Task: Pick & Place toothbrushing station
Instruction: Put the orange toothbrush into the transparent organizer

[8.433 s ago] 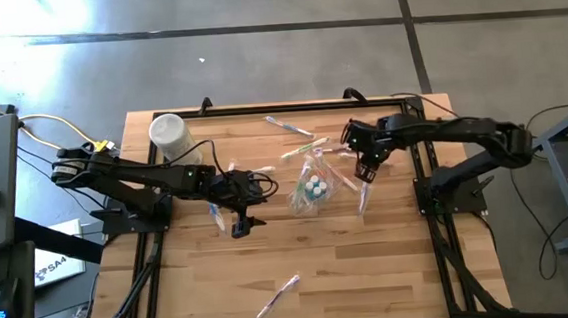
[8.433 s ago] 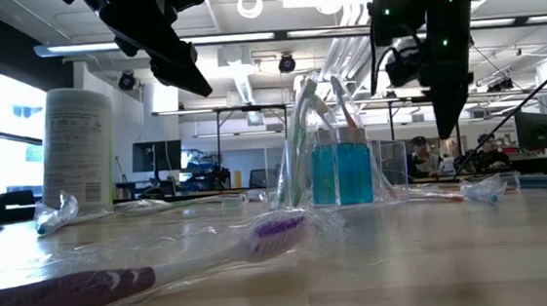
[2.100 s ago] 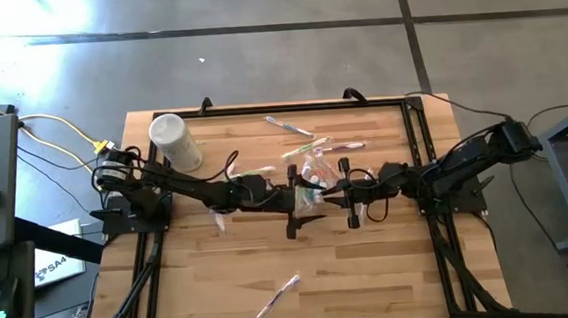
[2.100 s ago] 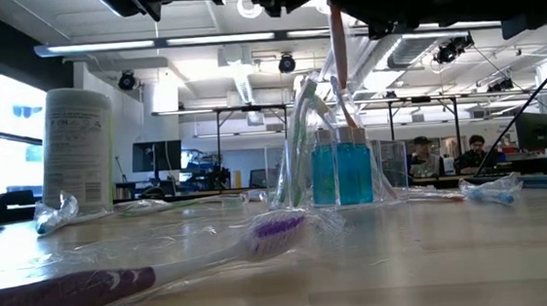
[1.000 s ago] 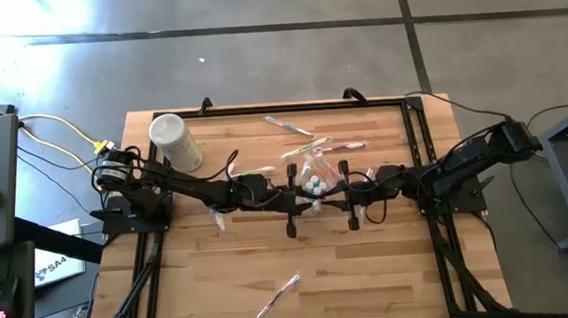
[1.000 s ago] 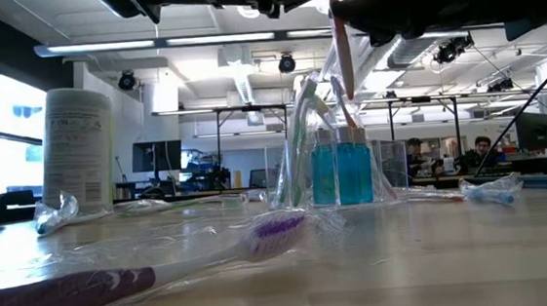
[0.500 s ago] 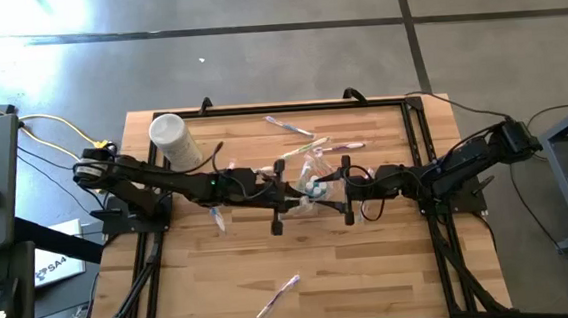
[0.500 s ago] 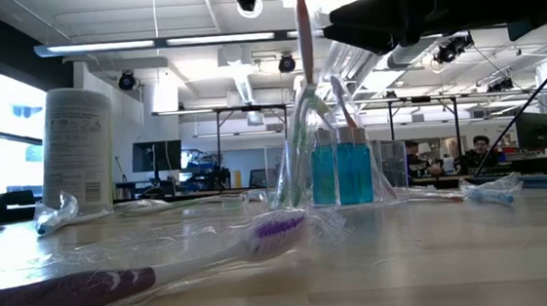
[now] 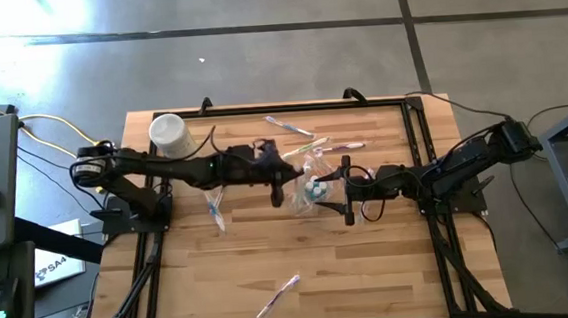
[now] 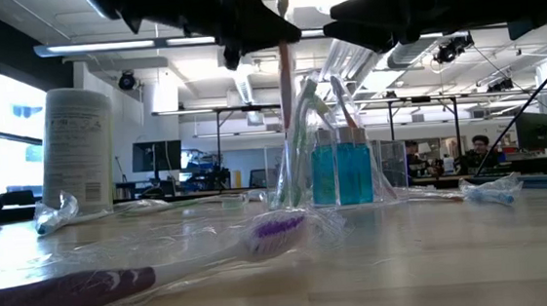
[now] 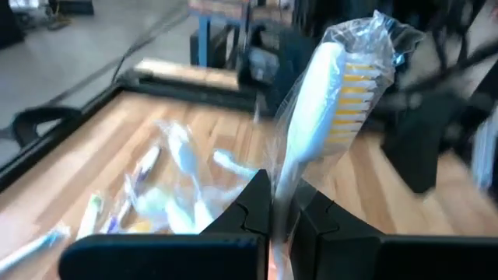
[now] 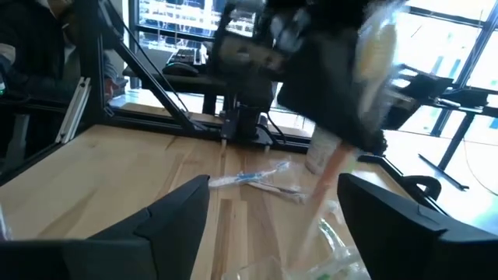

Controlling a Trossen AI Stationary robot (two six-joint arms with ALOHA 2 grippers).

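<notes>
Left gripper (image 11: 282,214) pinched shut on wrapped brush (image 11: 323,128), high on handle, bristle end pointing away from wrist cam. In low view brush (image 10: 283,45) hangs near-upright, long axis vertical, above & slightly to side of station (image 10: 338,163). Station (image 9: 311,189) sits mid-table, clear box w/ blue inserts, a few brushes already standing in it. In high view left gripper (image 9: 278,182) just beside station on its left-arm side; right gripper (image 9: 347,203) just beside it on opposite side, fingers spread wide, holding nothing.

Judged: left arm is the one carrying, so next move is its own. Needs short shift toward station, then straight drop w/ brush kept vertical into a free slot. Right arm close by; risk of crowding, prob. should back off. Loose wrapper could snag on rim.
</notes>
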